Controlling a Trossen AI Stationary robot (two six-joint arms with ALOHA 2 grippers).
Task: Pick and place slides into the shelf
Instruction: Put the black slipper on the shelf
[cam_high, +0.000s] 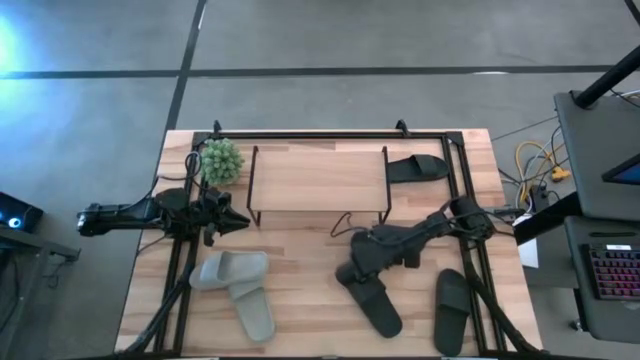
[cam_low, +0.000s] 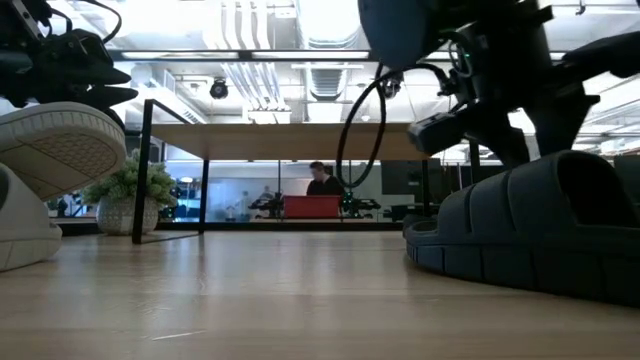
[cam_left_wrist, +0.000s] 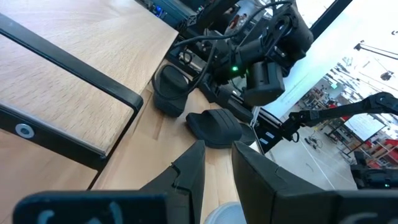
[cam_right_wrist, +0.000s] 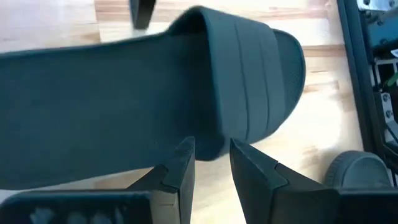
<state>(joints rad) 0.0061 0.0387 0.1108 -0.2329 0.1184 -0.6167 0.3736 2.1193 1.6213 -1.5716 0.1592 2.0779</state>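
Observation:
A black slide (cam_high: 375, 300) lies on the table in front of the shelf (cam_high: 318, 150), a low wooden board on black rod legs. My right gripper (cam_high: 347, 272) is over this slide's end nearest the shelf. In the right wrist view the slide (cam_right_wrist: 124, 93) fills the picture, and my right gripper (cam_right_wrist: 211, 149) shows a narrow gap at its side edge. A second black slide (cam_high: 452, 310) lies to its right. A third black slide (cam_high: 415, 168) lies beside the shelf's right end. Two pale grey-green slides (cam_high: 238, 288) overlap near the left, one leaning on the other (cam_low: 50, 150). My left gripper (cam_high: 243, 222) waits above them, narrowly open (cam_left_wrist: 219, 155). My right gripper comes at the black slide from above, slanting. Its fingertips (cam_right_wrist: 183, 155) are at the sole's side edge (cam_right_wrist: 208, 140), next to the strap (cam_right_wrist: 249, 81). I cannot tell whether they touch it. The slide rests flat on the table (cam_low: 540, 240).
A small potted plant (cam_high: 221, 160) stands at the shelf's left end. Black rail frames (cam_high: 180, 270) run along the table's left and right sides and far edge. Bare wood shows between the pale slides and the black ones. A person (cam_low: 322, 178) sits far behind the table.

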